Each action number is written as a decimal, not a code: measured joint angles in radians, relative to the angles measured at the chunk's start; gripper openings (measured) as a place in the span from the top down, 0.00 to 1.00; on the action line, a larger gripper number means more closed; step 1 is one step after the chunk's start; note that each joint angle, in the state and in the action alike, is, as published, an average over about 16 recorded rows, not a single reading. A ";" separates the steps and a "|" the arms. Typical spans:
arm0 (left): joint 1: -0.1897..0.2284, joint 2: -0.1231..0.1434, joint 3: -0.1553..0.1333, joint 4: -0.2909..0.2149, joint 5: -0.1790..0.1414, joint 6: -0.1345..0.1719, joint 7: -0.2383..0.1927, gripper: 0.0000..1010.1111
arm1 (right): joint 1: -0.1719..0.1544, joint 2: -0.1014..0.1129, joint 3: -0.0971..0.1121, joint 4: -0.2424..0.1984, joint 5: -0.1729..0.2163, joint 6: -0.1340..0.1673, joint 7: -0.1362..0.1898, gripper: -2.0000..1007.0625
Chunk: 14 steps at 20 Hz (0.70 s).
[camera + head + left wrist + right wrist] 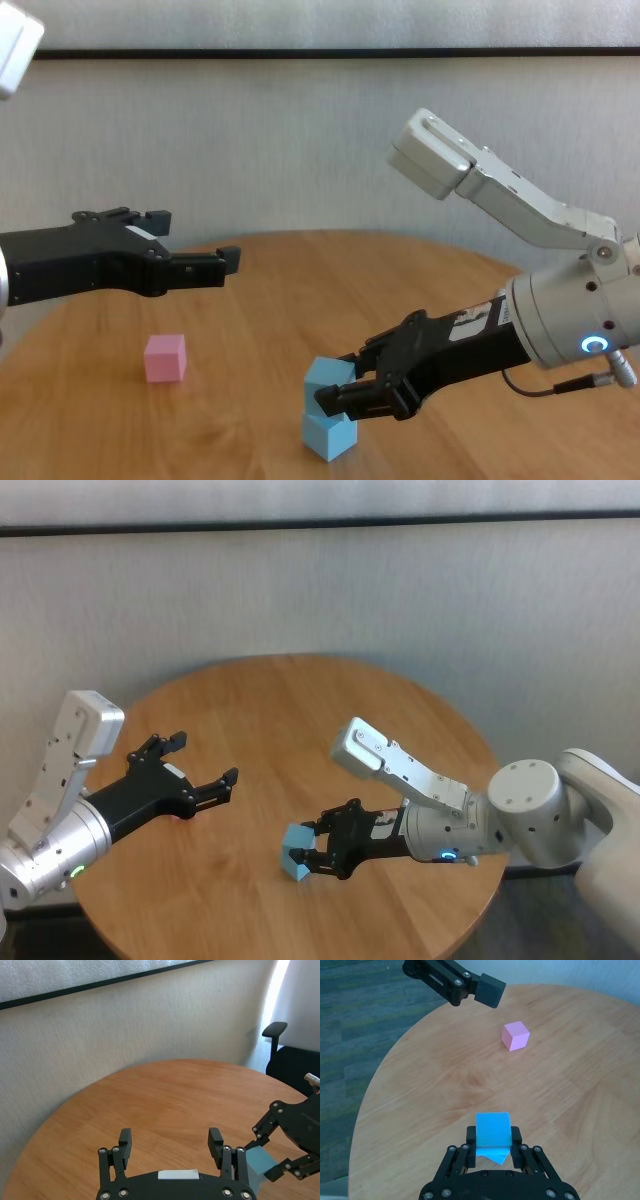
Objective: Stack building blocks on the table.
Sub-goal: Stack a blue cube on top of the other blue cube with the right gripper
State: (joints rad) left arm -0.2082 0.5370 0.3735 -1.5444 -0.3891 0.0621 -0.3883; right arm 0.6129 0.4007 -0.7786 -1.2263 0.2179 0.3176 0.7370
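Observation:
My right gripper (305,850) is shut on a light blue block (297,852) near the table's (300,710) middle. In the chest view this block (328,381) rests, turned a little, on top of the second light blue block (330,434). In the right wrist view the held block (493,1129) sits between the fingers, with the lower one (496,1156) peeking out beneath. The pink block (165,357) lies alone on the table's left part, also seen in the right wrist view (515,1035). My left gripper (205,758) hovers open and empty above the pink block.
The round table stands against a pale wall (320,590). A black office chair (280,1055) stands beyond the table in the left wrist view. Bare wood lies between the pink block and the blue pair.

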 joint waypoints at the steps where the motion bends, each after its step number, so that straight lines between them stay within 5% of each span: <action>1: 0.000 0.000 0.000 0.000 0.000 0.000 0.000 0.01 | 0.001 -0.001 -0.001 0.002 0.000 0.000 0.001 0.63; 14: 0.000 0.000 0.000 0.000 0.000 0.000 0.000 0.01 | 0.017 -0.013 -0.010 0.031 -0.007 -0.001 0.009 0.63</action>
State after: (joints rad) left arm -0.2082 0.5370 0.3735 -1.5444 -0.3891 0.0621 -0.3883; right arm 0.6296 0.3881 -0.7884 -1.1958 0.2105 0.3168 0.7455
